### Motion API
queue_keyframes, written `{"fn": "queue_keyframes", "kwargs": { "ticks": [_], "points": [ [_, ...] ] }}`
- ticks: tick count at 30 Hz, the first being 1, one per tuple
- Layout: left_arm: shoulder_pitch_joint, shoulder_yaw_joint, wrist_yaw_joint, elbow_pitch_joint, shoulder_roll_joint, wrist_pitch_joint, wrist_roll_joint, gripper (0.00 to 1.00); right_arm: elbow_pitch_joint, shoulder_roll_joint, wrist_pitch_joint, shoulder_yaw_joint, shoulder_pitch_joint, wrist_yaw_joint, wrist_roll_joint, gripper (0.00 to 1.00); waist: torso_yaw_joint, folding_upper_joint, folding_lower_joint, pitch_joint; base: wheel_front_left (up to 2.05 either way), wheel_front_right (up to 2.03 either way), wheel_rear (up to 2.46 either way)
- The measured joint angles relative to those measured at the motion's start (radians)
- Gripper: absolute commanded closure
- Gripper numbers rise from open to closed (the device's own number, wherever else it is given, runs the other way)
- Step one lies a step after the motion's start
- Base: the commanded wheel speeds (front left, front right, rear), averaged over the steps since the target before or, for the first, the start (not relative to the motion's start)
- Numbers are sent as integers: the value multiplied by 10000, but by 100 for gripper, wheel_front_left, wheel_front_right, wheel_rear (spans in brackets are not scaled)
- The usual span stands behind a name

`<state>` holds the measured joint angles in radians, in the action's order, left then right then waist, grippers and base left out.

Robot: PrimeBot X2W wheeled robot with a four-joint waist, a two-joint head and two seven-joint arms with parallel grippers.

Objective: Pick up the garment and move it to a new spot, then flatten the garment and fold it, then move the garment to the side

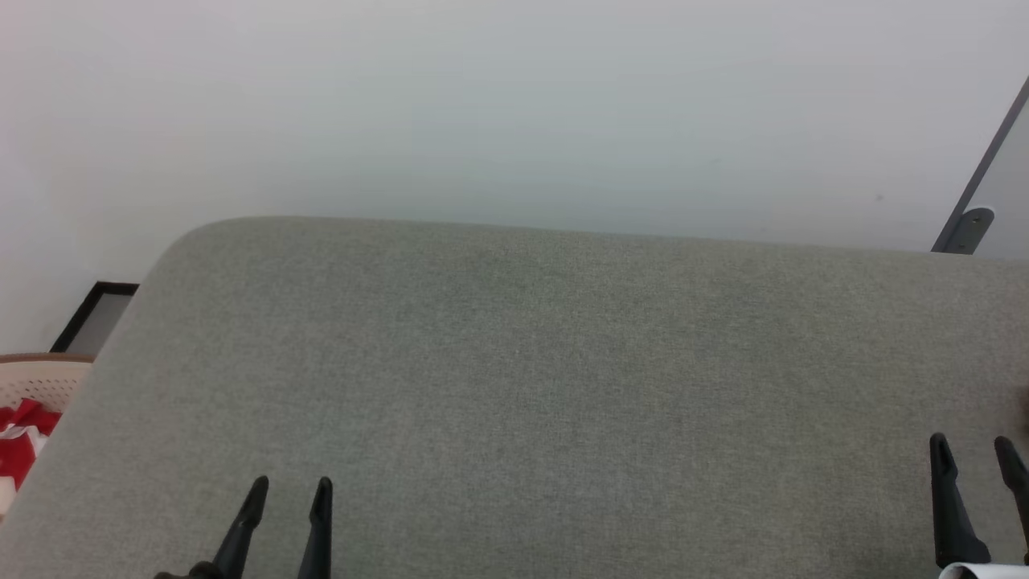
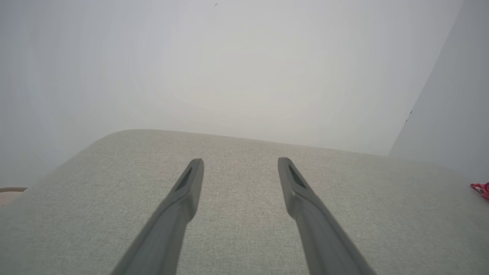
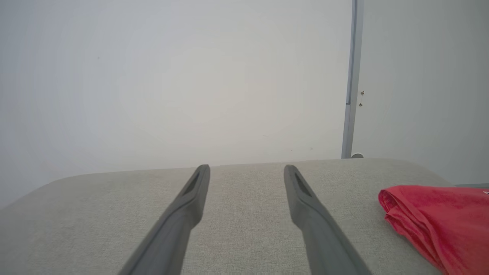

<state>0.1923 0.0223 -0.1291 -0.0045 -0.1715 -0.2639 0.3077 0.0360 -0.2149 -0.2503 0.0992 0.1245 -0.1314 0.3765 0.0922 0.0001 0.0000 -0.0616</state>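
Both arms hover well above the grey padded top point(image 1: 514, 362). The left gripper point(image 1: 291, 485) is over its near-left part and the right gripper point(image 1: 971, 444) over its near-right part. Each pair of fingers stands spread wide with nothing between them. Both wrist views confirm it: only bare weave shows in the gaps.

Garment: two candidates.
- A folded red cloth point(image 3: 439, 219) lies on the top's right end, just beside the right gripper, with its layered edges turned toward that gripper.
- A bunched red-and-white cloth point(image 1: 20, 438) sits in a pale perforated basket point(image 1: 44, 378) just off the top's left edge.

Step in hand (my judgement): the scene fits two stages.
- If the folded cloth is the garment, it already lies folded and to the side of the top, as the task wants.
- If the basket cloth is the garment, it sits bunched off the top and the pick-up lies ahead.

I cannot settle this from here, so I commit neither arm. Any next move first needs a sure identification, with a number or striped trim in view.

Hard to make out:
- The folded cloth is cut off by the right wrist view's edge, and no number or trim shows on it.
- The basket cloth is cut off by the head view's left edge.
- A red sliver point(image 2: 482, 189) shows at the top's right end in the left wrist view. It is probably the folded cloth, but I cannot be certain.
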Motion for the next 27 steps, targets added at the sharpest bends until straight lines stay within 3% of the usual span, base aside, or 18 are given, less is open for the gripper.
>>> {"fn": "queue_keyframes", "kwargs": {
  "ticks": [27],
  "points": [
    [-110, 77, 0, -65, 100, 0, 109, 0, -412, 259, 173, 40, 78, 0, -40, 0, -1, 0, 0, 204, 0, 0, 0]
  ]
}}
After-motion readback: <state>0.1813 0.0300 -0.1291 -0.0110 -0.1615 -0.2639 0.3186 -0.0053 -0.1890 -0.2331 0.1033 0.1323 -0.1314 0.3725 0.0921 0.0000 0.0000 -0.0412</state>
